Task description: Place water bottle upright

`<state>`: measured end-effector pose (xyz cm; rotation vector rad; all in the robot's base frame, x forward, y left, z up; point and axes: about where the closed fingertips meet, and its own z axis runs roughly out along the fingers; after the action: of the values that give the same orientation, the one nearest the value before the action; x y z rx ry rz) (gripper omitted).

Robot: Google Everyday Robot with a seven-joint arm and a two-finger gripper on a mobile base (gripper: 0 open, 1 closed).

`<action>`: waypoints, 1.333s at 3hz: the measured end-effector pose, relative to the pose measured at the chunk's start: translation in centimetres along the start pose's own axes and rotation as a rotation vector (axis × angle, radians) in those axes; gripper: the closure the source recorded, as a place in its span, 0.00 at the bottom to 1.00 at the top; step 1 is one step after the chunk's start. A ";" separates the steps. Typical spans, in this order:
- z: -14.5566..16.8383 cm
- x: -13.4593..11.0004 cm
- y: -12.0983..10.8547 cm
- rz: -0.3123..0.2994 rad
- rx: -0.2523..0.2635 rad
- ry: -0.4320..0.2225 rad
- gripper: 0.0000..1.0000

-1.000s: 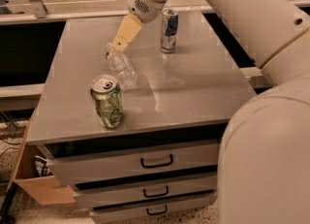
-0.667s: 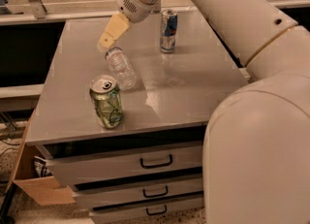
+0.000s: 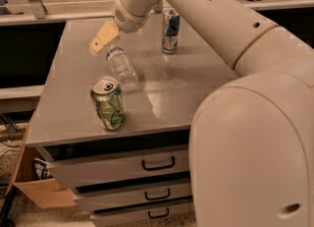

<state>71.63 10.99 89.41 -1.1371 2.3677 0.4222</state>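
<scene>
- Leftward is where the gripper [image 3: 103,38] has gone since the earlier frames. It has swung from over the water bottle [image 3: 122,68] to just past its far end, while the bottle and both cans have kept their places.
- At the far left, below the table [image 3: 206,78], a cardboard box [image 3: 39,194] sits on the floor. What it holds is too dark to tell.
- Next comes the green can [image 3: 108,104], upright near the front edge with its tab showing on top. Whether any drink remains inside cannot be seen.
- The gripper hangs low over the table's back left part, angled down and to the left, with its tip close beside the bottle's far end.
- It appears to carry nothing, and I cannot tell how far open it is.
- The water bottle lies on its side just behind and right of the green can. Its long axis runs away from the camera, and it looks clear and likely empty.
- To stand it up well, I judge the gripper should come back over the bottle's middle and close across the ribbed body.
- It should then lift the bottle clear before tipping it, so it does not roll into the green can.
- A light, empty bottle will probably topple easily, so it should be let go only once its base sits flat.
- Further right, the blue-and-silver can [image 3: 170,31] stands upright at the back, well apart from the bottle, its contents unseen.
- The drawers [image 3: 157,163] under the table are all shut.
</scene>
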 end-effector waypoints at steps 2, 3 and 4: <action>3.1 1.5 -1.3 0.128 0.087 0.118 0.00; 3.8 2.0 -1.3 0.122 0.141 0.186 0.17; 4.5 2.1 -1.0 0.106 0.180 0.237 0.41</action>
<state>72.56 11.07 84.43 -1.0299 2.6183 0.1087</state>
